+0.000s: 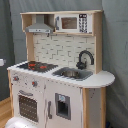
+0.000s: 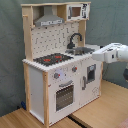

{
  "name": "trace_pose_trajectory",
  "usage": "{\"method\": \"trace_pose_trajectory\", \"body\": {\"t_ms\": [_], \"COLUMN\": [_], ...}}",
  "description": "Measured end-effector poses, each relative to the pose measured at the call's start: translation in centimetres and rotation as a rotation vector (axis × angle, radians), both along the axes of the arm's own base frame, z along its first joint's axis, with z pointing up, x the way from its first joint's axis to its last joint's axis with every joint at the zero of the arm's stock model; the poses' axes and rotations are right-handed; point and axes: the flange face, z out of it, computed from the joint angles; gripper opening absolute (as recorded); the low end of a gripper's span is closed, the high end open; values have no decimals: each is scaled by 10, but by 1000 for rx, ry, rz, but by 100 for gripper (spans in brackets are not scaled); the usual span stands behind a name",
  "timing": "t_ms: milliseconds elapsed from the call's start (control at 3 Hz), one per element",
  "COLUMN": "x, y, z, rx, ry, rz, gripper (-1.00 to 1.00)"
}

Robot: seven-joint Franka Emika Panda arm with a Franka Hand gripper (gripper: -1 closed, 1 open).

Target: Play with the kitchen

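The kitchen is a tall white and light-wood toy that shows in both exterior views. It has a black hob with red rings, a black faucet over a sink, a grey hood and an oven door below knobs. In the second exterior view the kitchen stands at the left. My white arm reaches in from the second exterior view's right, with the gripper at counter height, just off the counter's front corner by the sink.
A grey curtain hangs behind the kitchen. The toy stands on a light wooden surface with a seam running under its front. A microwave shelf tops the unit beside the hood.
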Motion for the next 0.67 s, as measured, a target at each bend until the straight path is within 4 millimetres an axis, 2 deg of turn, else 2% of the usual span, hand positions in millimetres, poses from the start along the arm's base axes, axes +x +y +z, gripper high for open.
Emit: {"method": "trace_pose_trajectory", "body": {"t_ms": [333, 667], "x": [12, 32], "y": [-16, -26], "z": [34, 64], "rx": [2, 7], "ry": [-19, -27], "rz": [-29, -56], "gripper": [100, 100]}}
